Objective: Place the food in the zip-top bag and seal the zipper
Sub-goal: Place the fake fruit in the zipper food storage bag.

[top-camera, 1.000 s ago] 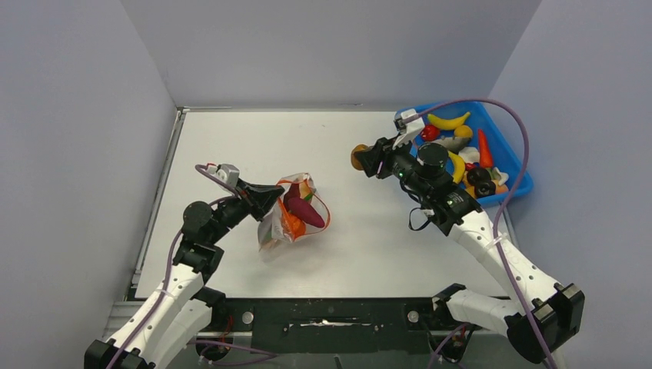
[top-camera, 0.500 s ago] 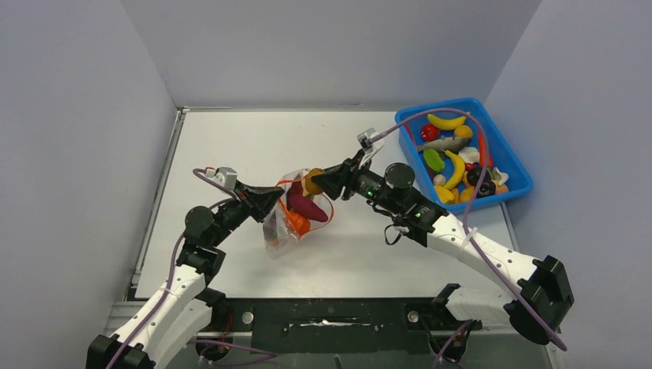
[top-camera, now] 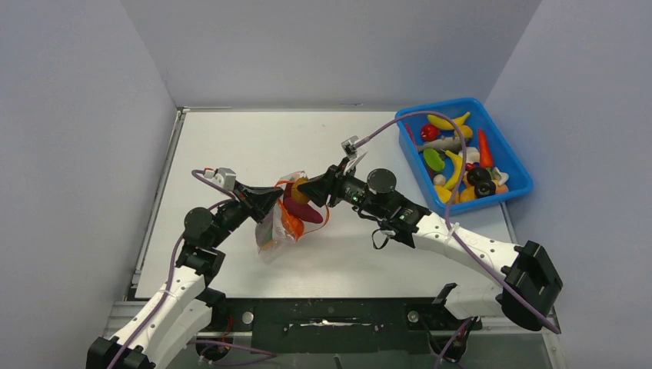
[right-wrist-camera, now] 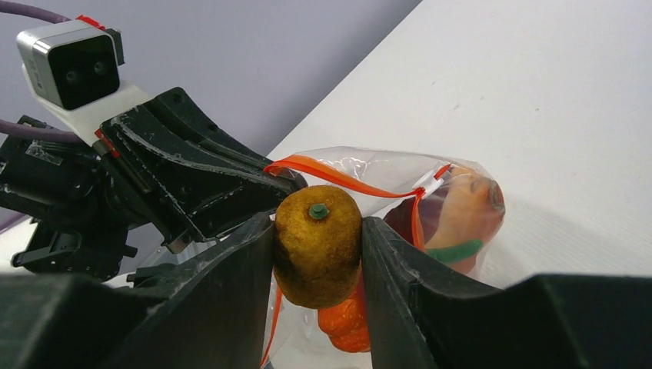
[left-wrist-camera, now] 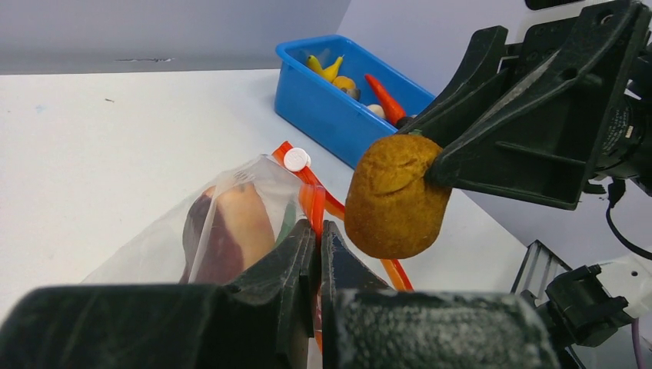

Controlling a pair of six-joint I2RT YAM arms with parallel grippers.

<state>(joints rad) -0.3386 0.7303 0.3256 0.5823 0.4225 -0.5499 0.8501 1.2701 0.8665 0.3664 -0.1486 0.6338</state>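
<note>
Nearest the bases, the left gripper (top-camera: pixel 265 201) is clenched on the rim of the zip-top bag (top-camera: pixel 278 231), just beside the zipper (right-wrist-camera: pixel 338 175), so the mouth is held raised. The bag is found mid-table, with purple and orange food inside. Just beyond, a brown oval fruit (right-wrist-camera: pixel 317 244) is grasped by the right gripper (top-camera: pixel 305 187) at the mouth. For a clean drop, the fruit should be carried past the red-orange strip and lowered inside before the jaws are parted. The bag's long axis is judged to run from its sagging near-left bottom up to the mouth, which is pointed toward the right arm. Farthest, more food is held in the blue tray (top-camera: pixel 524 184).
</note>
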